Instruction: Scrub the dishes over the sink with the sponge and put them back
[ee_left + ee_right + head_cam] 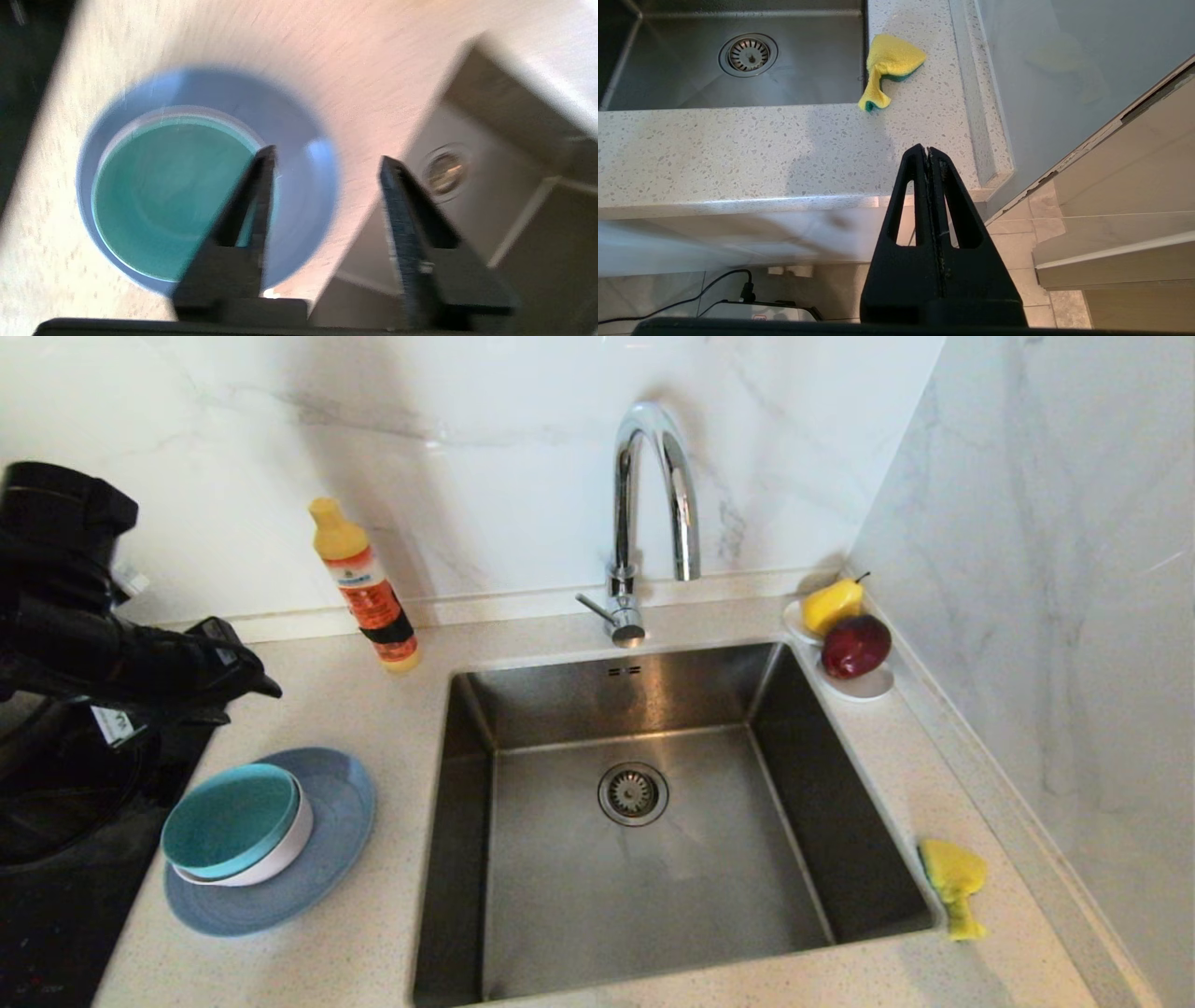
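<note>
Speckled pale countertop (392, 709) surrounds steel sink (523, 709), marble walls behind.

You had the teal bowl (231, 821) nested in the pink bowl (280, 859) on the blue-grey plate (341, 821), left of the sink (635, 859); the crumpled sponge (952, 877) lay right.

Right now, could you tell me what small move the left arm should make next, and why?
Probably close the open left gripper and draw it away from the small teal plastic bowl. It hangs above the stack, holding nothing, and the bowl sits topmost on the wide blue-grey plate, so it likely can stay there.
</note>
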